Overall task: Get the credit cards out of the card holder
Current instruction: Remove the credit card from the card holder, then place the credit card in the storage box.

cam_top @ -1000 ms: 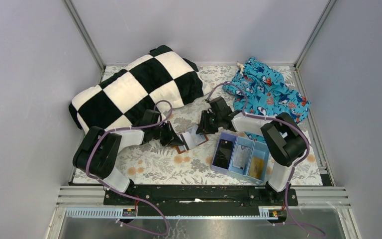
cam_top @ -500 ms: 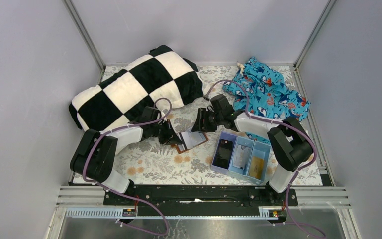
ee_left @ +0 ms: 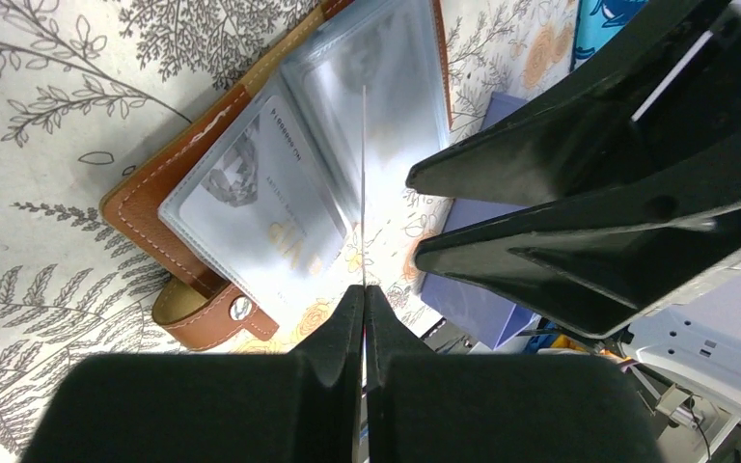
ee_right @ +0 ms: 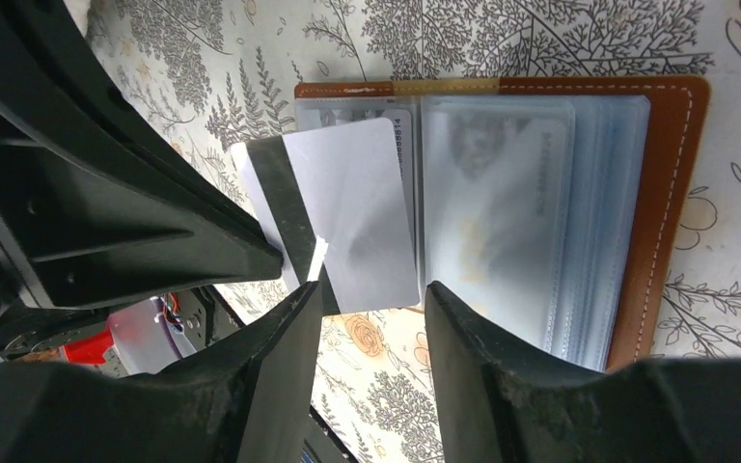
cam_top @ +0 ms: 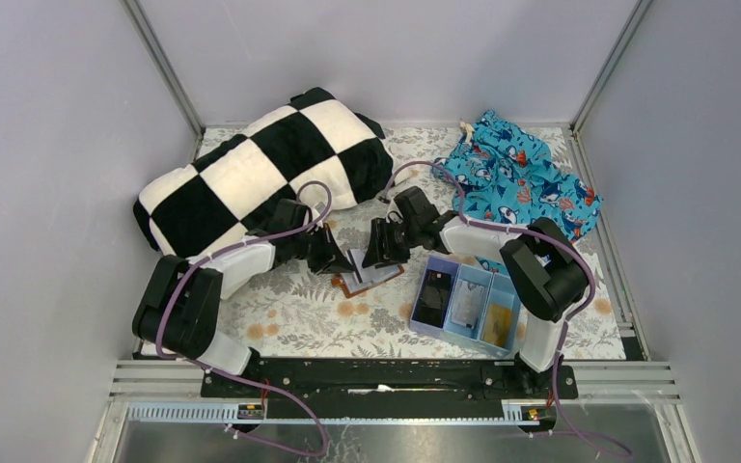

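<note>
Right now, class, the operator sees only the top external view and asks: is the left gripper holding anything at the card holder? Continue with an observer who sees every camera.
Observer: Yes. Left wrist view: the left gripper is shut on a credit card, seen edge-on.
Operator: Which face shows?
Observer: Right wrist view: its pale back, with a black stripe.
Operator: And the right gripper?
Observer: Open, its gap lined up with that card's near edge.

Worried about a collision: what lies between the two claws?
The open card holder lies between left claw and right claw in the top view; the left claw pinches a white card.
</note>
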`<state>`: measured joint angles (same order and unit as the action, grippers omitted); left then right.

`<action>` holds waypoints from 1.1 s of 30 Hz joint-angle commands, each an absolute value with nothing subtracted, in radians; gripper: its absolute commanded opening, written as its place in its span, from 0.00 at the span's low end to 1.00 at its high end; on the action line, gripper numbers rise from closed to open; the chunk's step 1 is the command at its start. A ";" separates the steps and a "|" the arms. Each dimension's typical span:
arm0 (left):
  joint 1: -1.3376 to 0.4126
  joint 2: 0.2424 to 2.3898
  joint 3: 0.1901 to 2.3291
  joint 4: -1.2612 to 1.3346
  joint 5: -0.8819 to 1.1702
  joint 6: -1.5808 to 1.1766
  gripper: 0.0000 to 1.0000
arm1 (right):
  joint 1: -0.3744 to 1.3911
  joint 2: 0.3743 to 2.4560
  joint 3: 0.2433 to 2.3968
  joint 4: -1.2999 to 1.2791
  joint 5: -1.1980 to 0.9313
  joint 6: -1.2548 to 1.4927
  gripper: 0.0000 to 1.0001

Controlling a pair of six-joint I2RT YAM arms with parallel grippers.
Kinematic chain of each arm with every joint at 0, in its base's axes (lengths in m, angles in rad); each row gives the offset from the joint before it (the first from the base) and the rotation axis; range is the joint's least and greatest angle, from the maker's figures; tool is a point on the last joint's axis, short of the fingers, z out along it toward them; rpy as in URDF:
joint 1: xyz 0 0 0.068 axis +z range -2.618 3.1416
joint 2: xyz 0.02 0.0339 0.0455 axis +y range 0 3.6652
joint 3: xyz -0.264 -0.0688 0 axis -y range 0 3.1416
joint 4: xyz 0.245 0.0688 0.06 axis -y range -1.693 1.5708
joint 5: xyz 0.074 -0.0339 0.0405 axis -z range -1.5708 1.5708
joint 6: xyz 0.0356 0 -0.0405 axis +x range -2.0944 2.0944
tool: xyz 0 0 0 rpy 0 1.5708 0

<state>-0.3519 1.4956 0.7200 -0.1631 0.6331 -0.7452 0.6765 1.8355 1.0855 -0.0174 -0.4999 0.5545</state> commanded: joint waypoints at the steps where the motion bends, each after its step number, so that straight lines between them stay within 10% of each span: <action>1: -0.345 1.501 0.771 -0.132 0.644 -0.752 0.00 | 0.684 1.831 1.096 -0.020 -0.511 0.551 0.51; 16: -0.345 1.486 0.835 -0.249 0.732 -0.598 0.00 | 0.606 1.796 0.975 0.246 -0.707 0.666 0.73; 33: -0.327 1.431 0.849 -0.190 0.929 -0.609 0.00 | 0.549 1.809 0.854 0.728 -0.974 0.943 0.74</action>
<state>-0.3363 1.4826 0.8093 -0.2329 0.8600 -0.6140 0.5552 1.8389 0.8711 0.5613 -0.9115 0.8600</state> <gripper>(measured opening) 0.005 0.739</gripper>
